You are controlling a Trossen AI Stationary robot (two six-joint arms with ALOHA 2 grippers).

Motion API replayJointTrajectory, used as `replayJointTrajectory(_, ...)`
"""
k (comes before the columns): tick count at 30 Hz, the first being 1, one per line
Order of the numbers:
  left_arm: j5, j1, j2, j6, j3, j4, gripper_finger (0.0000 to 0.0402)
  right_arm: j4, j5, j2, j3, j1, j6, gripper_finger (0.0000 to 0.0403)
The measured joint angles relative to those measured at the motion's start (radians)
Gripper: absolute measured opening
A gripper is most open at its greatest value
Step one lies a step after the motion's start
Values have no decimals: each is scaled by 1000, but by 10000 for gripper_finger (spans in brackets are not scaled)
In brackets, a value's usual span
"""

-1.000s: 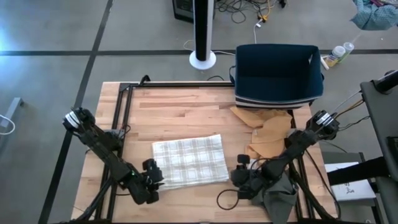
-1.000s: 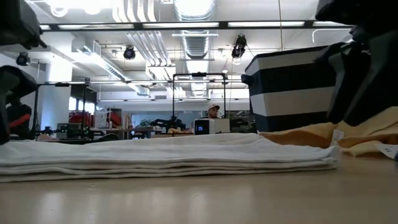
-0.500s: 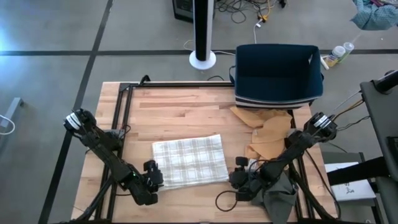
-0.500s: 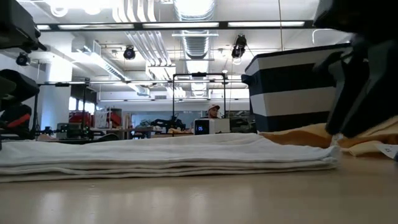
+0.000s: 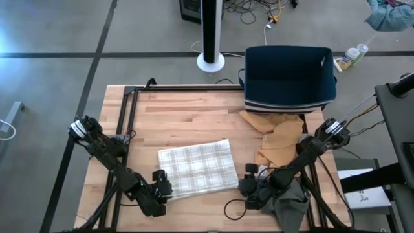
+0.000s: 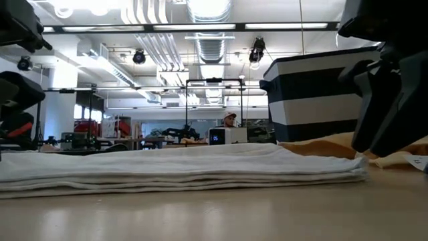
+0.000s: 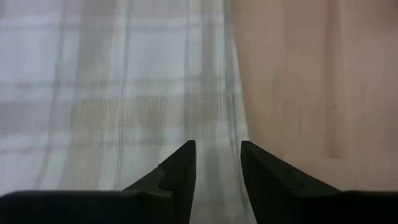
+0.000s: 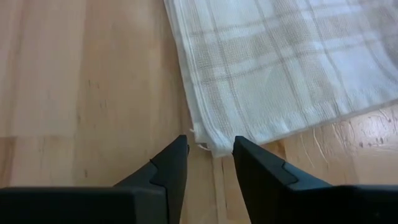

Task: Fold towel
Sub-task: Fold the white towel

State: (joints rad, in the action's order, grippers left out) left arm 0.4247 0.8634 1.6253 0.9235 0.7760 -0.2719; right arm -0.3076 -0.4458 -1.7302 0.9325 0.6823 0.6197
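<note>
A folded plaid towel point(image 5: 198, 168) lay flat on the table point(image 5: 187, 116), near its front edge. The left gripper point(image 7: 217, 163) reached low over the towel's left edge, fingers spread, holding nothing. The right gripper point(image 8: 209, 155) sat at the towel's right corner, fingers likewise parted and empty. Bare wood lay behind the towel; tan cloth point(image 5: 278, 139) and a bin point(image 5: 289, 77) sat right.

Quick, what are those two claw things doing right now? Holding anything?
Left gripper: fingers open, empty, over the towel edge.
Right gripper: fingers open, empty, at the towel's corner.
</note>
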Motion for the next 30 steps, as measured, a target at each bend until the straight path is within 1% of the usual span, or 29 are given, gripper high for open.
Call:
replayJointTrajectory(6, -39, 0, 0, -1, 2, -6, 124, 0, 0, 0, 0, 0, 1, 109)
replayJointTrajectory(9, -44, 0, 4, -23, 21, -18, 118, 0, 0, 0, 0, 0, 1, 104)
replayJointTrajectory(13, -45, 0, 14, -18, 25, -104, 109, 1, 0, 0, 0, 0, 1, 100)
replayJointTrajectory(17, -51, -1, 14, -16, 26, -104, 97, 1, 0, 0, 0, 0, 2, 104)
replayJointTrajectory(21, -53, -1, 14, 19, 26, -104, 71, 1, 0, 0, 0, 0, 1, 111)
replayJointTrajectory(26, -51, -1, 12, 81, 26, -104, 10, 1, 0, 0, 0, 0, 3, 117)
replayJointTrajectory(30, -44, -1, 12, 123, 26, -104, 6, -2, 0, 0, 6, 0, 10, 113)
